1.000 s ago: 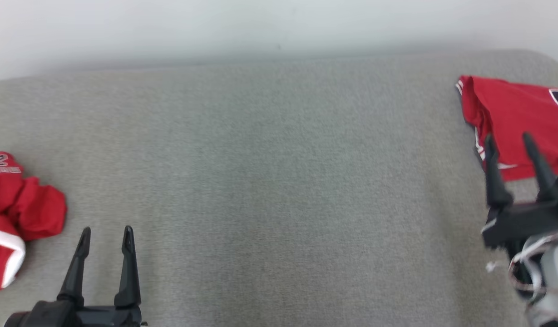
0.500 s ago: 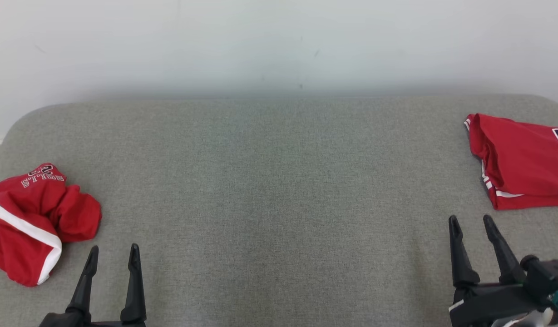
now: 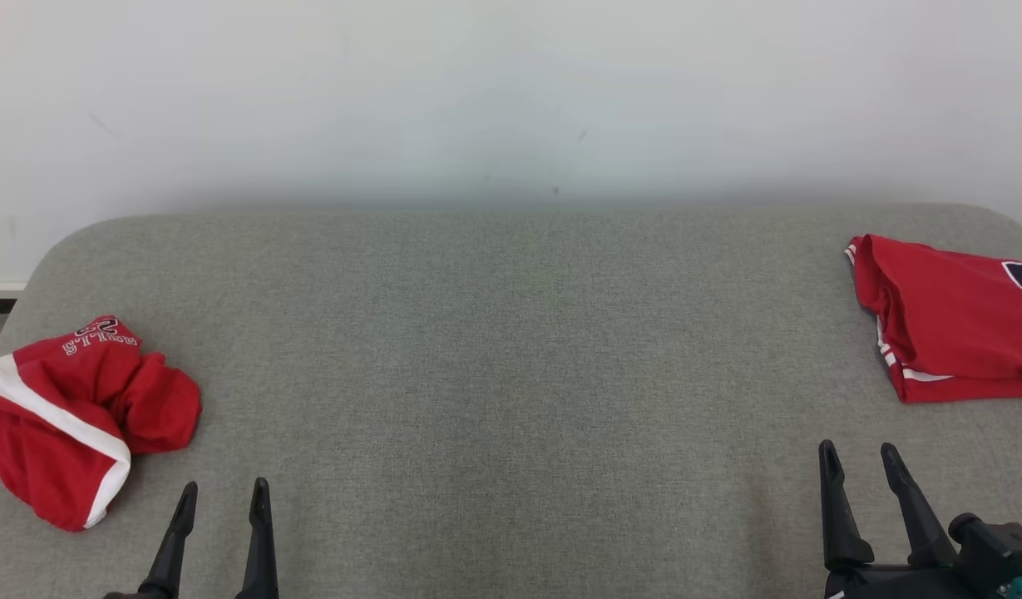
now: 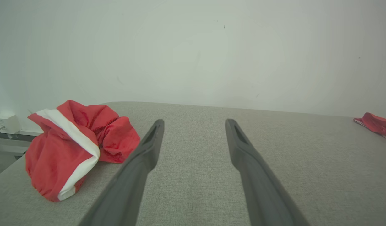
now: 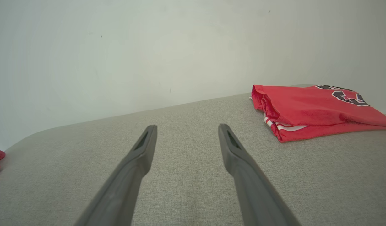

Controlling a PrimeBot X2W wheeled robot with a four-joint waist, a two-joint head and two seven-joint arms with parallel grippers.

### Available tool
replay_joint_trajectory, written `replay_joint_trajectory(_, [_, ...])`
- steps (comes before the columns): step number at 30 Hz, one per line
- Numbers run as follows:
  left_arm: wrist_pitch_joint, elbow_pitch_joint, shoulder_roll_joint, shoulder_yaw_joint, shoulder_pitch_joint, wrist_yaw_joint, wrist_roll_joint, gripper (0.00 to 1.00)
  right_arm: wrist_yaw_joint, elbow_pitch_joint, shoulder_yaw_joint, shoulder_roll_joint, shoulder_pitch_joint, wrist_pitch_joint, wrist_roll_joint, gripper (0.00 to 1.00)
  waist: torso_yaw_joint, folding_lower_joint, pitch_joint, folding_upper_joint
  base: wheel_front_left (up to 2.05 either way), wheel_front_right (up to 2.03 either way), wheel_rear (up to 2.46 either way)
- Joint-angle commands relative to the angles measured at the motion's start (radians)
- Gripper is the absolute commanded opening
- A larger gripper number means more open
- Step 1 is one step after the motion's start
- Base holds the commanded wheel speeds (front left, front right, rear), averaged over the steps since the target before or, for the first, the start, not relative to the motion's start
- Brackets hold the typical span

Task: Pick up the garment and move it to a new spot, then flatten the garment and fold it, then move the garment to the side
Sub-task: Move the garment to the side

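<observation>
The left claw [image 3: 225, 487] is wide open and holds nothing. The right claw [image 3: 856, 448] is wide open too, with nothing in it. A crumpled red garment [image 3: 70, 416] with a white stripe lies on the grey table [image 3: 511, 374], near the left claw. A folded red garment [image 3: 951, 324] lies flat at the far right side.

grey fabric surface [image 3: 511, 374] | left: crumpled red garment [image 3: 70, 416] | right: folded red jersey [image 3: 951, 320]

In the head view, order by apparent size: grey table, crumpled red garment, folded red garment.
1. grey table
2. crumpled red garment and folded red garment look alike; the edge cuts the folded one.
</observation>
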Motion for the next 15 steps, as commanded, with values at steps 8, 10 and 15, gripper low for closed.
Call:
replay_joint_trajectory(8, [-0.003, 0.015, 0.005, -0.003, 0.009, 0.002, -0.012, 1.0, -0.003, 0.003, 0.013, 0.013, 0.022, 0.001, -0.01, 1.0, 0.01, 0.0001, -0.011, 0.0001, 0.0, 0.0, 0.0])
replay_joint_trajectory(10, [-0.003, 0.017, 0.005, -0.001, 0.01, 0.002, -0.012, 1.0, -0.003, 0.005, 0.017, 0.014, 0.024, -0.001, -0.011, 1.0, 0.009, 0.0001, -0.013, 0.0001, 0.0, 0.0, 0.0])
replay_joint_trajectory(15, [-0.003, 0.019, 0.005, 0.002, 0.013, 0.002, -0.011, 1.0, -0.003, 0.009, 0.026, 0.017, 0.03, -0.004, -0.01, 1.0, 0.007, 0.0001, -0.015, 0.0001, 0.0, 0.0, 0.0])
